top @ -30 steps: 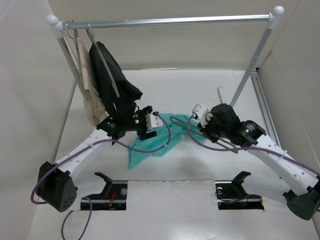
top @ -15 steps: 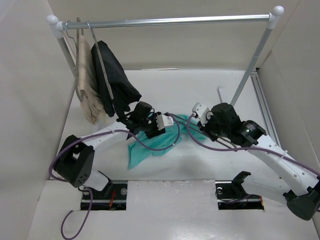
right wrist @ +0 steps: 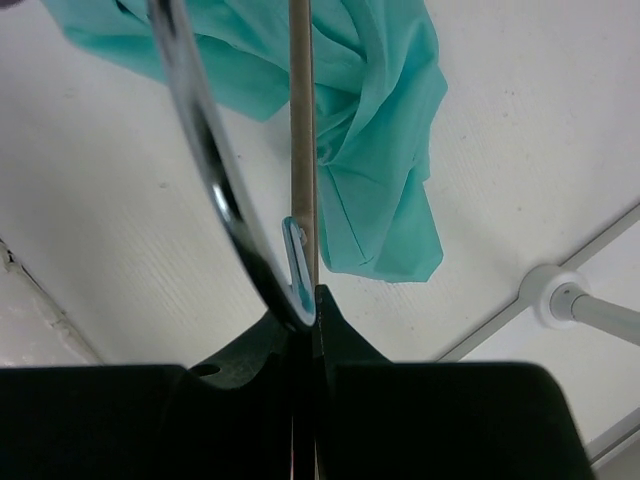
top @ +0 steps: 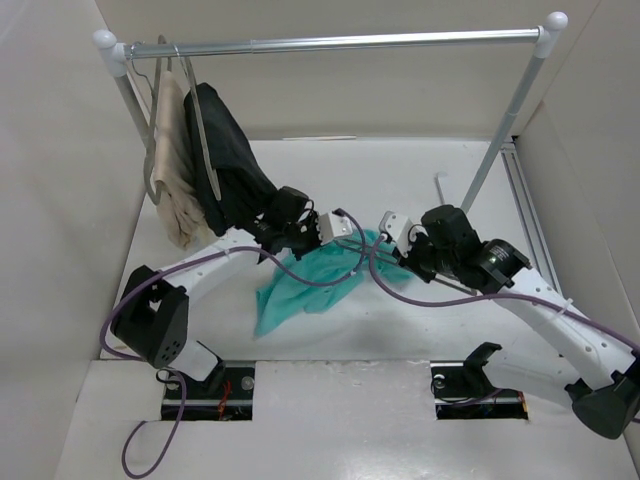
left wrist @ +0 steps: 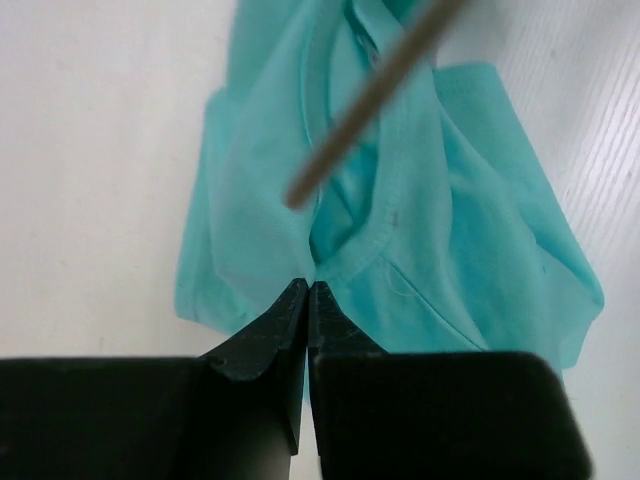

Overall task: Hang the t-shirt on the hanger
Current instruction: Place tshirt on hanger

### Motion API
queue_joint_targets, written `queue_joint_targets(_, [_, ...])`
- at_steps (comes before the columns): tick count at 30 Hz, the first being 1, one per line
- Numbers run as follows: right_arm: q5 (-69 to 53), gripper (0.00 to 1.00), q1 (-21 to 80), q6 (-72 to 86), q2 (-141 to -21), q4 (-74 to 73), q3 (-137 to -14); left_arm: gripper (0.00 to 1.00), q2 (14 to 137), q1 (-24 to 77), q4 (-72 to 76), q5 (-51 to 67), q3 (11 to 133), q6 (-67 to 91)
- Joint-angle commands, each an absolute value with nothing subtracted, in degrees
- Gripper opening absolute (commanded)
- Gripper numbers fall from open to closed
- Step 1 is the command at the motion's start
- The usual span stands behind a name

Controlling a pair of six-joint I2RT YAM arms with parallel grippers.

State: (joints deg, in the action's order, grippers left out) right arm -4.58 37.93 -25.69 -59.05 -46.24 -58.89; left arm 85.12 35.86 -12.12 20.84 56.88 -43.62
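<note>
The teal-green t-shirt (top: 305,285) lies crumpled on the white table between the two arms. My left gripper (top: 345,232) is over its upper edge. In the left wrist view its fingers (left wrist: 308,287) are shut tip to tip, pinching the neckline fold of the t-shirt (left wrist: 450,210). My right gripper (top: 392,250) is shut on the hanger, close to the right of the shirt. In the right wrist view the hanger's straight grey arm (right wrist: 302,130) runs from the jaws out over the t-shirt (right wrist: 385,120), and its shiny wire hook (right wrist: 200,130) curves off to the left. That arm (left wrist: 370,95) also crosses the left wrist view.
A metal clothes rail (top: 340,43) spans the back. A beige garment (top: 175,175) and a black garment (top: 235,165) hang on it at the left end, just behind my left arm. The rail's right post (top: 505,125) slants down to the table, and its foot (right wrist: 548,295) is near the right gripper.
My left arm swung right and back to the shirt's upper edge and its gripper went from open to shut on the fabric. The right arm has barely moved.
</note>
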Motion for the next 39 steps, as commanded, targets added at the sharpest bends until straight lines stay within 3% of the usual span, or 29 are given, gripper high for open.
queue_joint_targets(1, [-7.8, 0.0, 37.7, -29.7, -57.4, -45.1, -60.2, 0.0, 84.2, 33.9, -15.8, 24.3, 63.8, -39.8])
queue_joint_targets(6, [-5.7, 0.0, 38.3, -29.7, -56.7, -42.3, -58.8, 0.0, 84.7, 32.8, -17.7, 25.6, 67.2, -37.0])
queue_joint_targets(22, [2.5, 0.0, 38.8, -33.8, -72.0, -38.6, -65.1, 0.0, 84.7, 32.8, -19.2, 30.0, 69.6, -37.2])
queue_joint_targets(30, [-10.3, 0.0, 38.8, -40.3, -76.3, -33.4, -63.5, 0.0, 85.3, 32.8, -22.5, 33.1, 72.6, -43.5])
queue_joint_targets(39, [-31.5, 0.0, 37.0, -40.9, -68.7, -32.2, -57.0, 0.0, 85.3, 26.8, -18.1, 28.1, 71.3, -48.5])
